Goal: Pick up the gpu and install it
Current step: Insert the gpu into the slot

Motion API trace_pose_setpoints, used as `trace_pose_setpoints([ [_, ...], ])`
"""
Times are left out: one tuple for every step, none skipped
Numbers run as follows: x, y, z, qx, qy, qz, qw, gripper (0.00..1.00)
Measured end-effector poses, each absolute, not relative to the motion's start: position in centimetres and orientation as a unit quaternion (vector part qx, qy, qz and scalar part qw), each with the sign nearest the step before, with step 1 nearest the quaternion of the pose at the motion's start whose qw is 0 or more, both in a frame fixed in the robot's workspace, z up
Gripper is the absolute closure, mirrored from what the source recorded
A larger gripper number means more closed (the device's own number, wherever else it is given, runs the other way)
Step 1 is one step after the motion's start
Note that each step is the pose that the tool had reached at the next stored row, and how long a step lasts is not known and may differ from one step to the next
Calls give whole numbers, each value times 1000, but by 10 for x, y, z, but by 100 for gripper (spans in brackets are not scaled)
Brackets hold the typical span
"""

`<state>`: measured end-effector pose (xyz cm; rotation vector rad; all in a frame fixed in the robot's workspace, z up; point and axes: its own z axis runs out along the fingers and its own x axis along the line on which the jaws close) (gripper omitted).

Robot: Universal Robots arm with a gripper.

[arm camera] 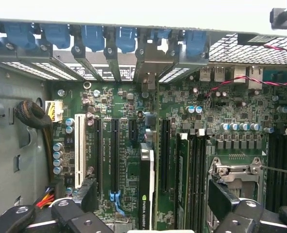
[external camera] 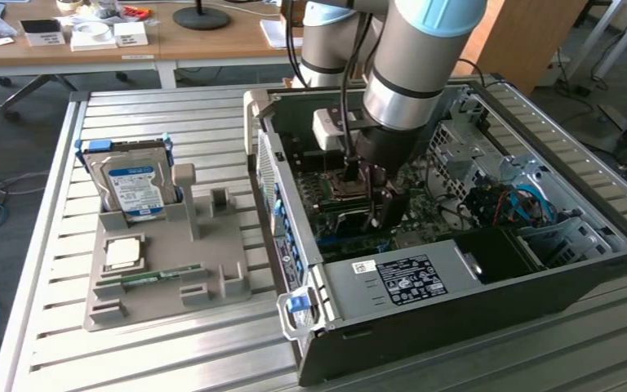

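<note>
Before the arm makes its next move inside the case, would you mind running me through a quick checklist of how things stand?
1. Gripper open: ok.
2. Gpu standing edge-on among the motherboard slots, between the fingers: ok.
3. Gpu fully seated: cannot tell.
4. Gpu bracket lined up with the rear slot opening: ok.
5. Arm inside the computer case, clear of its walls: ok.
6. Hard drive untouched in the holder: ok.

Soft even daylight in the exterior view, brighter at upper right, faint shadows inside the computer case (external camera: 575, 269), wrist view dimmer, washed-out white band along its top, foreground perhaps slightly out of focus
</note>
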<state>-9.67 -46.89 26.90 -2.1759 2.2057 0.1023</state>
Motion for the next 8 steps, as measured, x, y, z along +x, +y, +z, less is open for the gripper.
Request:
trace_pose_setpoints([
  [-98, -469, 269, -702, 711, 33, 21, 1],
  [-100, -469, 269, -702, 711, 33, 21, 1],
  [-101, -469, 269, -702, 711, 33, 21, 1],
  [-102, -469, 269, -702, 711, 33, 21, 1],
  [-103, -469, 269, -702, 711, 33, 21, 1],
  [-103, -469, 269, -702, 711, 33, 21, 1],
  [-103, -469, 269, -702, 711, 33, 21, 1],
  [-103, -469, 269, -702, 711, 33, 21, 1],
])
